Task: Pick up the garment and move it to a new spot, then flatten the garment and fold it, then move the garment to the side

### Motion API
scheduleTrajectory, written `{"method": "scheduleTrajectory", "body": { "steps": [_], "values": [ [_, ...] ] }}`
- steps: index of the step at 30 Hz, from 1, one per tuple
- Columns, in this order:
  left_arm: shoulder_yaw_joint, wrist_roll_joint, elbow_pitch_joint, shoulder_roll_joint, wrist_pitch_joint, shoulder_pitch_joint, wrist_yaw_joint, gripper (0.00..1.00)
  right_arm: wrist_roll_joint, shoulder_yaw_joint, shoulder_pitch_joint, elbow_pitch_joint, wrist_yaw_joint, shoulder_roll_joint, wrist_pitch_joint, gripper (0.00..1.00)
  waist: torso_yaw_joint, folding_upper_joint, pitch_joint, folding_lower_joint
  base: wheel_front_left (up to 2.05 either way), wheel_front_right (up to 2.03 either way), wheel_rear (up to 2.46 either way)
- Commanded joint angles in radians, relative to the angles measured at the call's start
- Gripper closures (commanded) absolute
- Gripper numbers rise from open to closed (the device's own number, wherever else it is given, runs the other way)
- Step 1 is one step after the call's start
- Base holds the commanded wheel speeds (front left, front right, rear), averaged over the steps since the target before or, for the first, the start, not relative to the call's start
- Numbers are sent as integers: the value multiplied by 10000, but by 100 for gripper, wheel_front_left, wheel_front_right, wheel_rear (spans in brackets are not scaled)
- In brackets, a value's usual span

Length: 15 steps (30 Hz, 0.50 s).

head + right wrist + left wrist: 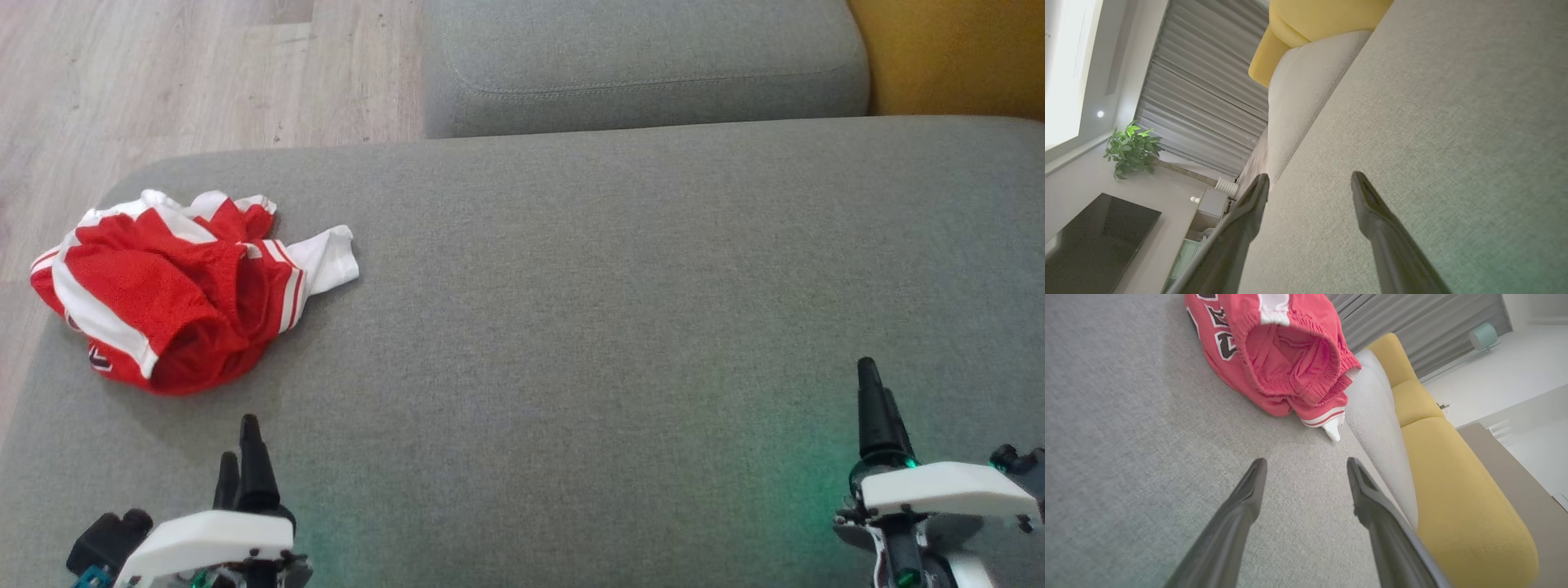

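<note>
The left gripper [238, 445] sits at 7 o'clock in the head view and the right gripper [878, 392] at 5 o'clock. Both point toward 12 with jaws spread wide. The crumpled red-and-white mesh garment [175, 294] lies at 10 o'clock, near the rounded left edge of the grey fabric sofa cushion [571, 327]. Bare cushion stretches toward 3 o'clock.

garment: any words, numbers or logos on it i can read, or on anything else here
Black white-edged letters on the red garment: creased and cut off by the picture's edge, not readable.
Small dark mark at its near hem, head view: too small to read.
No other text.
</note>
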Motion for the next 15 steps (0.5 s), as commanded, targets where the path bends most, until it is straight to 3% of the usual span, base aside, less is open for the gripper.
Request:
{"method": "scheduleTrajectory", "body": {
  "steps": [1, 15],
  "values": [
    [17, 351, -374, 51, -115, -586, 54, 0, -380, 146, -496, -351, -3, -45, -130, 0, 6, 0, -11, -1, 0, 0, 0],
    [-239, 1908, -425, 57, -501, -602, 308, 0, -2188, 422, -511, -426, -4, -55, -513, 0, 33, 0, -122, -1, 0, 0, 0]
  ]
}}
